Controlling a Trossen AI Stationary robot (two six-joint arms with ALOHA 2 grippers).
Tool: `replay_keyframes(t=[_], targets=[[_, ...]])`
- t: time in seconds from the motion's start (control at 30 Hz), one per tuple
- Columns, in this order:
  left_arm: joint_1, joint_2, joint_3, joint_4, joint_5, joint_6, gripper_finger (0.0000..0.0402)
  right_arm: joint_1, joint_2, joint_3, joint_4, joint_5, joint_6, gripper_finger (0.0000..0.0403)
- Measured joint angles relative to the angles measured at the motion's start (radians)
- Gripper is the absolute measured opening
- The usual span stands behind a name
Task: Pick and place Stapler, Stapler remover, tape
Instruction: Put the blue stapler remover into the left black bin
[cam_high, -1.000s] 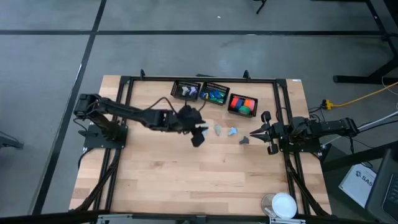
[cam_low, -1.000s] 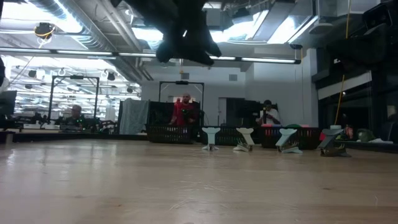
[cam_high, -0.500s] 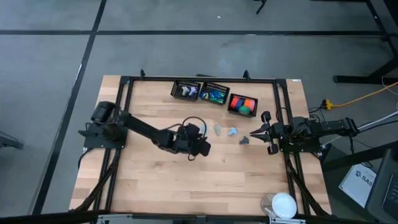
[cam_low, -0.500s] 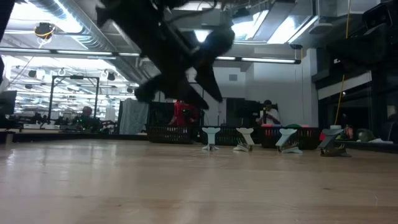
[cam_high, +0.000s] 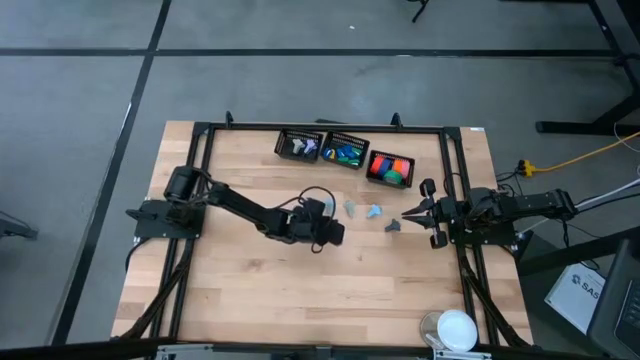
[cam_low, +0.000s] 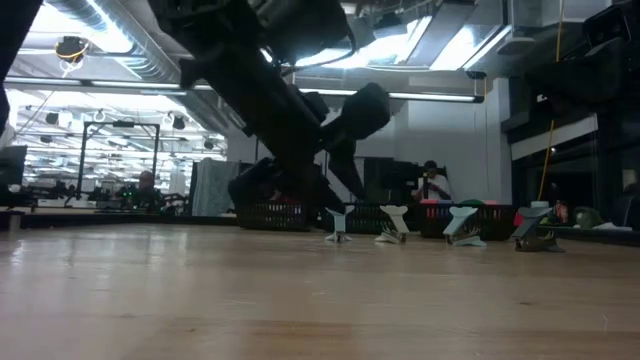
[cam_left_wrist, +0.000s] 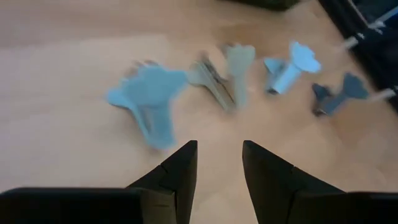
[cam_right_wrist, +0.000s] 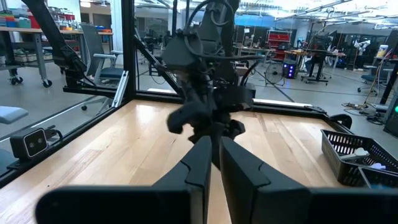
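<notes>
In the high view, three dark baskets sit in a row along the upper middle of the wooden table (cam_high: 250, 290): the left basket (cam_high: 299, 145) holds pale claw-shaped pieces, the middle basket (cam_high: 345, 151) holds the tape (cam_high: 343, 154), a cluster of small blue, green and yellow pieces, and the right basket (cam_high: 390, 168) holds red and orange pieces. Just below the baskets, near the centre of the frame, loose claw-shaped pieces lie on the bare wood: a pale green one (cam_high: 352, 207), a light blue one (cam_high: 374, 211) and a dark grey one (cam_high: 392, 226), set a little apart from each other. A white round object (cam_high: 458, 329) sits at the lower right corner of the table. The left arm reaches across from the left edge, and the left gripper (cam_high: 334, 233) is low over the wood just left of the loose pieces; its wrist view shows its fingers (cam_left_wrist: 180, 171) apart with nothing between them, pointed at a blurred light blue piece (cam_left_wrist: 148, 102) with the others lined up beyond. The right gripper (cam_high: 408, 213) waits at the right edge of the table, close to the dark grey piece, its fingers (cam_right_wrist: 202, 158) together and empty. A second ago the left gripper was higher up the frame, close under the baskets; it has since swung down toward the loose pieces, and its fingers have narrowed a little. The right arm has not moved, and the baskets and loose pieces lie as before
</notes>
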Motion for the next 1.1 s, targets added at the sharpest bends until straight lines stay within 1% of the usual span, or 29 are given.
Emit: replay_keyframes(t=[0.1,0.23,0.43,0.67,0.77,0.9,1.1], targets=[[-0.003,-0.005,0.0,-0.026,-0.05,-0.008,0.0123,0.0,0.0,0.0,0.0,0.0,0.0,0.0039],[-0.003,-0.004,0.0,-0.071,-0.066,-0.039,0.0123,0.0,0.0,0.0,0.0,0.0,0.0,0.0039],[0.005,-0.004,0.0,-0.091,-0.124,-0.008,0.0123,0.0,0.0,0.0,0.0,0.0,0.0,0.0039],[0.053,0.013,-0.001,-0.085,-0.058,-0.005,0.0127,0.0,0.0,0.0,0.0,0.0,0.0,0.0039],[0.061,0.019,0.001,-0.051,-0.051,0.01,0.0144,0.0,0.0,0.0,0.0,0.0,0.0,0.0039],[0.065,0.029,0.001,-0.028,-0.04,0.021,0.0176,0.0,0.0,0.0,0.0,0.0,0.0,0.0039],[0.081,0.053,0.011,-0.04,-0.038,0.022,0.0224,0.0,0.0,0.0,0.0,0.0,0.0,0.0039]])
